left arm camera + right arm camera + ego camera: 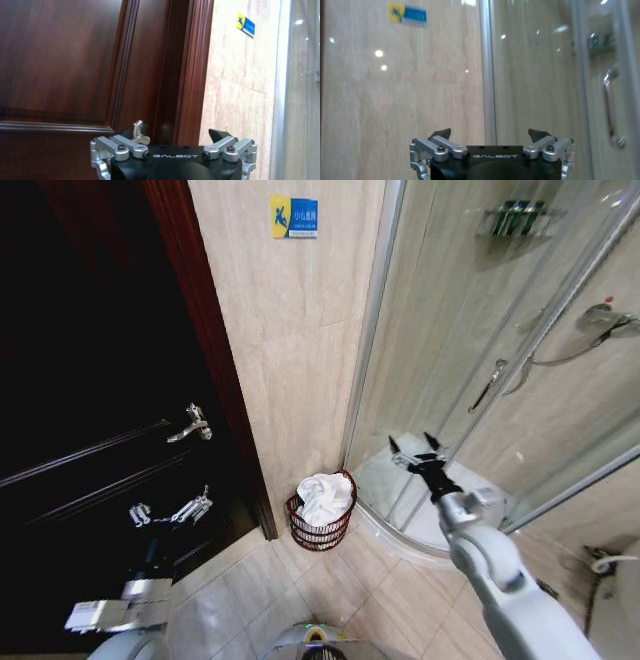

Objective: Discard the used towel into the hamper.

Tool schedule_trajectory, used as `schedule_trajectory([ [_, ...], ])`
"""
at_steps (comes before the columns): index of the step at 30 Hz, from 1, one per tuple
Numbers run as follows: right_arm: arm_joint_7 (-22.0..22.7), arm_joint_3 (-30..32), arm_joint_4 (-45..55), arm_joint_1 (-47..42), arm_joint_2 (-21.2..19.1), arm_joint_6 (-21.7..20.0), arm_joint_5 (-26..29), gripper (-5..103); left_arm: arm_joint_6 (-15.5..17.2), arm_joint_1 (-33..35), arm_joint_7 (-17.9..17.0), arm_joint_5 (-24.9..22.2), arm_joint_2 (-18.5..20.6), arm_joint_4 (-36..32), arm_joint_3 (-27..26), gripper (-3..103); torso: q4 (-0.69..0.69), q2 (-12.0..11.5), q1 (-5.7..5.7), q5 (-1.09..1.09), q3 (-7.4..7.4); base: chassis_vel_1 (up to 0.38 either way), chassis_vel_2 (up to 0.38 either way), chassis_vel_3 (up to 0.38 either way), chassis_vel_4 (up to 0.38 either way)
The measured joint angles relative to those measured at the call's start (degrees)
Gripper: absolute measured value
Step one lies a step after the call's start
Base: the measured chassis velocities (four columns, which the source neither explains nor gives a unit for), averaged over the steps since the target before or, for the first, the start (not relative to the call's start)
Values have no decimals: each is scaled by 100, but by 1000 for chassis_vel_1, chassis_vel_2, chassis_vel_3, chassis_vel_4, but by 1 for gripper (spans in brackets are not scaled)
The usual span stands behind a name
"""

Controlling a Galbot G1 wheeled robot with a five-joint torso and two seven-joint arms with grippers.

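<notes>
Bathroom corner, looking down from my head camera. The hamper (321, 523) sits on the tiled floor just below the middle of the frame, tucked against the foot of the beige tile wall (290, 330), between the dark wooden door (90, 430) on the left and the curved shower enclosure (500, 360) on the right. The white towel (326, 497) lies bunched inside it, mounded above the rim.

My right gripper (415, 452) is raised right of centre, above and to the right of the hamper and well apart from it, in front of the shower glass. Its fingers are spread wide, holding nothing; my right wrist camera shows both fingertips (441, 133) parted before the wall and glass.

My left gripper (172, 511) hangs at lower left, in front of the door below its handle (192, 424). Fingers spread too, empty. A blue and yellow sign (293, 217) sits on the wall at the top of the frame.
</notes>
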Motion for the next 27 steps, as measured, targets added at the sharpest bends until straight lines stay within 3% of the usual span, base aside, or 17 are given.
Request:
schedule_trajectory([
  [8,-5,135,473,-751,607,252,-629,100,0,0,0,0,0,0,-1,100,-1,0,0,1,0,0,0,0,0],
  [27,-15,86,412,-727,618,269,-653,100,0,0,0,0,0,0,0,100,0,-1,1,1,1,0,0,0,0],
])
